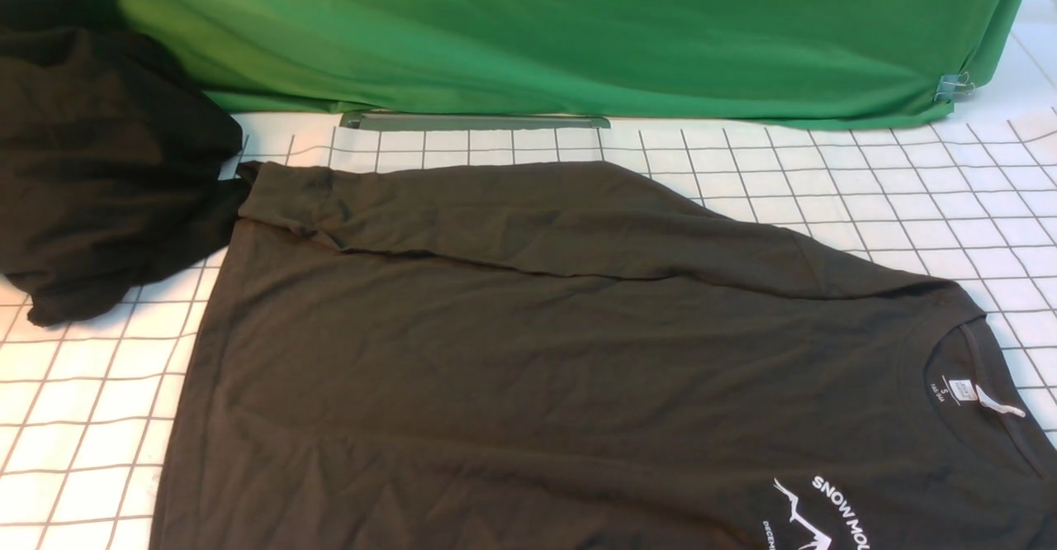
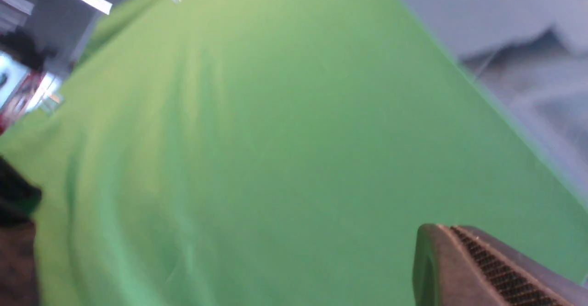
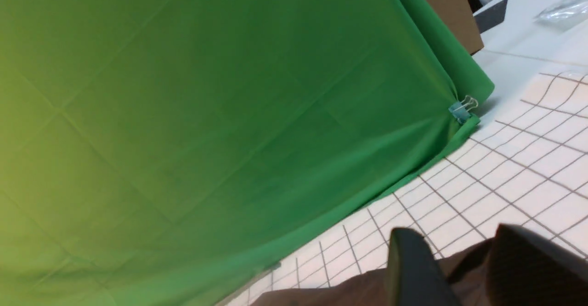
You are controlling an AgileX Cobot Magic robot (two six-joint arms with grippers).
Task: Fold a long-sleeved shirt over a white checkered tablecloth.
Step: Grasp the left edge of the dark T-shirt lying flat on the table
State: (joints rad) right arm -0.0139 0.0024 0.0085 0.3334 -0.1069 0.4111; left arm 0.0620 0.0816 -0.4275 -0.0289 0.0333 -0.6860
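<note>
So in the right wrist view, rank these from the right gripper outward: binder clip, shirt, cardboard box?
1. Long-sleeved shirt, directly by the right gripper.
2. Binder clip, on the green cloth's corner.
3. Cardboard box, beyond the green cloth's edge.

A bright green cloth (image 1: 578, 30) hangs as a backdrop across the far side, its lower right corner pinched by a small binder clip (image 1: 954, 86). A grey strip (image 1: 475, 122) lies along its bottom edge. At far left, a black heap of cloth (image 1: 91, 162) slumps in front of it. A cardboard box (image 3: 452, 12) stands beyond the backdrop's end.
</note>
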